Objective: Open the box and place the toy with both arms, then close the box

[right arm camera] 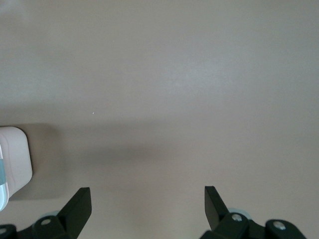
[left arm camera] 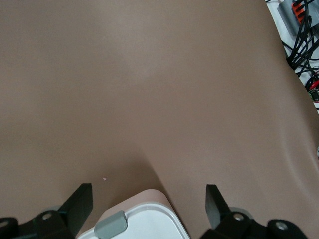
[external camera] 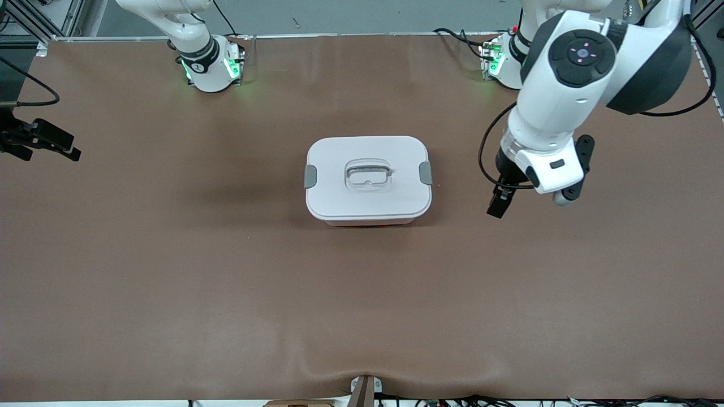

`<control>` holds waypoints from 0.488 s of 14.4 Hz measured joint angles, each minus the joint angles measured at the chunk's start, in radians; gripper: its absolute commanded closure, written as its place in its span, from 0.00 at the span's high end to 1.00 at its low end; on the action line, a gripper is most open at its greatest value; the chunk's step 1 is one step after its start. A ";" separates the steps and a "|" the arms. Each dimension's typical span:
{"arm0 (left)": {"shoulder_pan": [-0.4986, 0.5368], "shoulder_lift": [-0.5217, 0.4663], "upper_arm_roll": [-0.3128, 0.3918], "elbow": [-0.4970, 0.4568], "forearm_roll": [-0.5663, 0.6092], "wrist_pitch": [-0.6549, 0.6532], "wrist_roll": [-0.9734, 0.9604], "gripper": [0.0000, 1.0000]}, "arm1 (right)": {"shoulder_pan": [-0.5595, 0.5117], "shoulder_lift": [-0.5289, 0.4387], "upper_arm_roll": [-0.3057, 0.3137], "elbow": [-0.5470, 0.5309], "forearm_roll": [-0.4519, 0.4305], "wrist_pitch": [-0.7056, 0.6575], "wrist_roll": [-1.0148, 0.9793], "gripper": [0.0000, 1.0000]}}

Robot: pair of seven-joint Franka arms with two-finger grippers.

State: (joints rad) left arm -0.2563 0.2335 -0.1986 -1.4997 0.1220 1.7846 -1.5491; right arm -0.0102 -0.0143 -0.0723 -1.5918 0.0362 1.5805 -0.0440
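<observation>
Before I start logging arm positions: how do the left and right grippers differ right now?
The left gripper hangs over the table beside the box, near a grey clip; the right gripper sits at the table's edge, away from it. Both are open and empty.

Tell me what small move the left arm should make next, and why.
Probably ease the open left gripper further away from the box, back toward its own side. The lid is on, both clips look shut, and that gripper hangs beside the box, touching nothing.

robot lab: two arms bolted to brown-matted table [external camera: 169,294], loose cables [external camera: 673,400]
</observation>
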 measured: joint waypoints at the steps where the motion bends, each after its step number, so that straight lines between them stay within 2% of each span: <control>1: 0.025 -0.002 -0.006 0.003 -0.002 0.000 0.036 1.00 | 0.000 0.000 0.000 0.000 0.000 0.000 0.000 1.00; 5: 0.167 -0.008 -0.071 0.010 -0.017 0.000 0.235 1.00 | 0.000 0.000 0.000 0.000 0.000 0.000 0.000 1.00; 7: 0.196 -0.011 -0.079 0.018 -0.029 0.000 0.304 1.00 | 0.000 0.000 0.000 0.000 0.000 0.000 0.000 1.00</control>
State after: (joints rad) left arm -0.0605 0.2227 -0.2778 -1.4820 0.0931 1.7842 -1.2453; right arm -0.0102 -0.0143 -0.0723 -1.5918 0.0362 1.5805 -0.0440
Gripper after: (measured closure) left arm 0.000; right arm 0.000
